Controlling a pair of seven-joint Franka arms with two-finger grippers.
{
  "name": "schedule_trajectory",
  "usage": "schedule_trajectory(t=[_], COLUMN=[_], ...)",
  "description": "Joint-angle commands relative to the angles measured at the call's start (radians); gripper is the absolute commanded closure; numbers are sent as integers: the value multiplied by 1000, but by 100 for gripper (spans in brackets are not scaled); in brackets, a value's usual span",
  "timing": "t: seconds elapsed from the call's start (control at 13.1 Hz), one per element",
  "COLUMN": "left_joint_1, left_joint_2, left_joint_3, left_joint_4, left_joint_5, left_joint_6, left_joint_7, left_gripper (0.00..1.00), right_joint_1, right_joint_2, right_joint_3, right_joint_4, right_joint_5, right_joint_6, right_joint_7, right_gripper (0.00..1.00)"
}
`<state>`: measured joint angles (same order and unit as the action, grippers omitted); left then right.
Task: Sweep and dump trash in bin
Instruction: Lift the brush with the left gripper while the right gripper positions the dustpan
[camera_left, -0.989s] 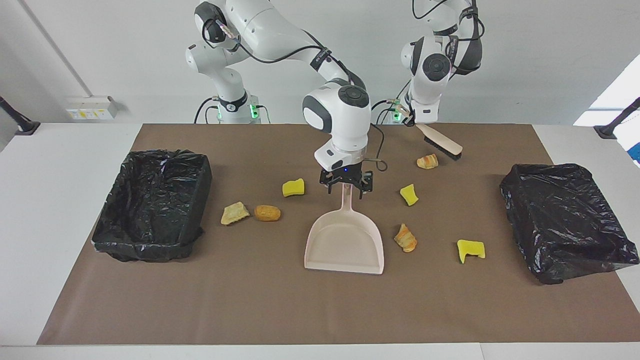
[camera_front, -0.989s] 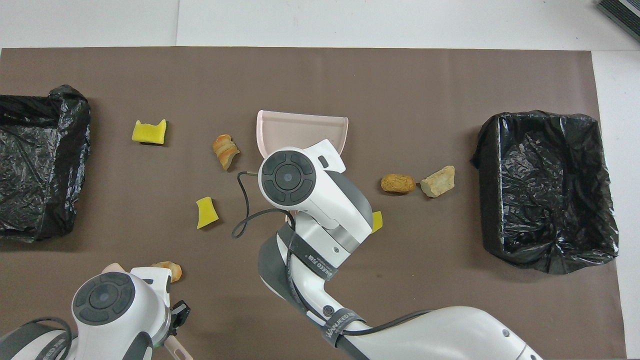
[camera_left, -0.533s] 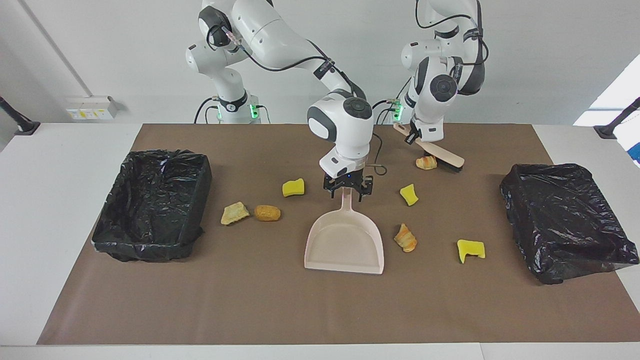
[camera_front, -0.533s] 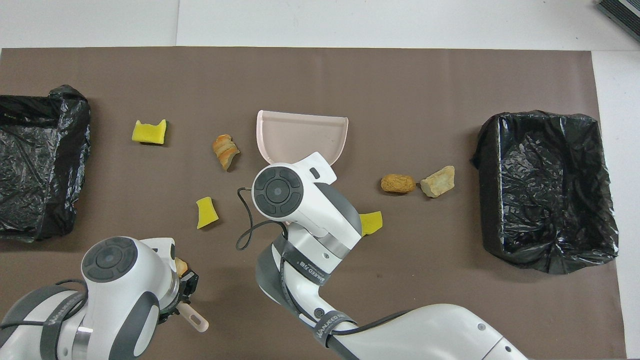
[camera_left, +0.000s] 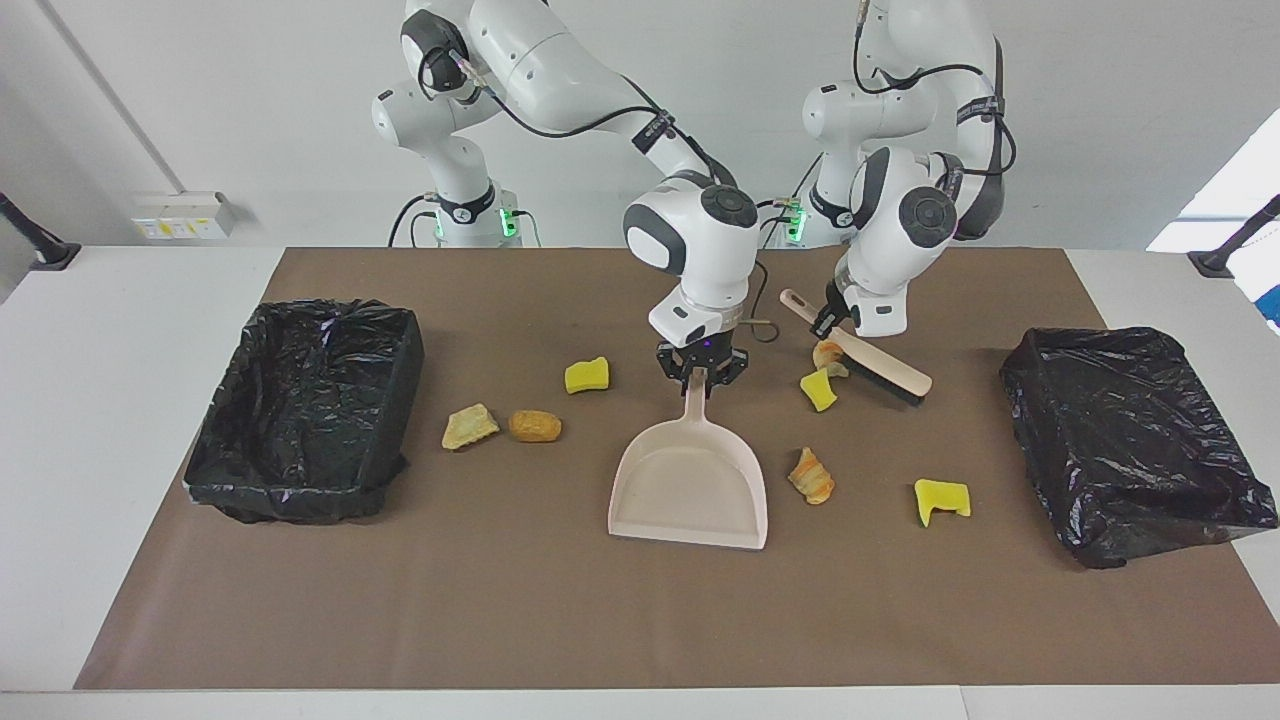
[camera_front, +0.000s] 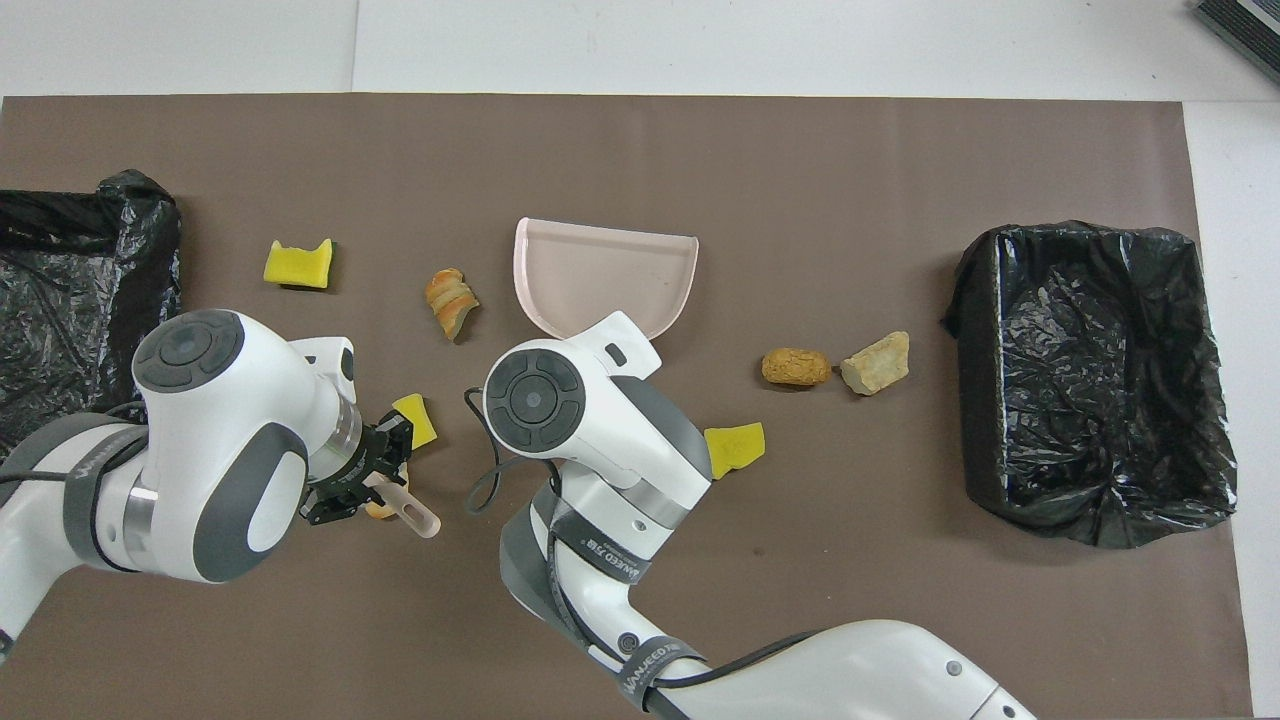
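Trash lies scattered across the brown mat, none of it in a bin. At the left edge of the facing view sits an open black-lined bin (camera_left: 395, 390). Right of it, at mid-height, a tan wedge (camera_left: 469, 426) and a brown nugget (camera_left: 534, 426) lie side by side, with a yellow sponge chunk (camera_left: 586, 375) slightly higher. In the centre, the right gripper (camera_left: 699, 376) is closing its fingertips around the handle of the beige dustpan (camera_left: 690, 490), which rests flat on the mat. Just right of the pan lies a striped pastry piece (camera_left: 812, 476). Above it, a second sponge chunk (camera_left: 818, 390) and a second pastry piece (camera_left: 827, 353) sit just beside the brush (camera_left: 880, 368), whose handle the left gripper (camera_left: 828, 322) clamps tightly. Lower right lies a third sponge chunk (camera_left: 941, 499), then a crumpled black bin (camera_left: 1130, 440) at the right edge.
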<state>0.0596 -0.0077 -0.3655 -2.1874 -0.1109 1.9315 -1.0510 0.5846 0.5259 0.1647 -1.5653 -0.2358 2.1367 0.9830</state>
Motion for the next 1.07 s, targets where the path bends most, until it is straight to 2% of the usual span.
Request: schedule_trajectory(t=[0.0,0.3,0.46,0.68,0.84,0.99], left_joint_1=[3,6,6,8,9,11], left_joint_2=[67,159,202,232,264,322], left_joint_3=[40,130,177,227,264,267], left_joint_4=[116,268,337,382,418,480], left_joint_5=[104,171,200,282,303,309], left_joint_6=[-49,-68,-57,4,44,55], left_joint_7=[86,342,577,924,1165,1328], left_gripper=[100,100,100,100,100,100], right_joint_1=[-6,-35,-63,-92,-133,-170], right_joint_2=[-20,-66,-92,-99,-109,-112], right_joint_3=[7,7,9,9,9,7], right_joint_4=[7,1,-4,-2,-1,-1], right_joint_5=[-14,-2,-2,13,85,185], right_joint_6=[-20,-21,-24,-58,-109,-148], right_joint_7=[-42,-171,-245,-626,-841,-1062], right_gripper=[100,100,100,100,100,100])
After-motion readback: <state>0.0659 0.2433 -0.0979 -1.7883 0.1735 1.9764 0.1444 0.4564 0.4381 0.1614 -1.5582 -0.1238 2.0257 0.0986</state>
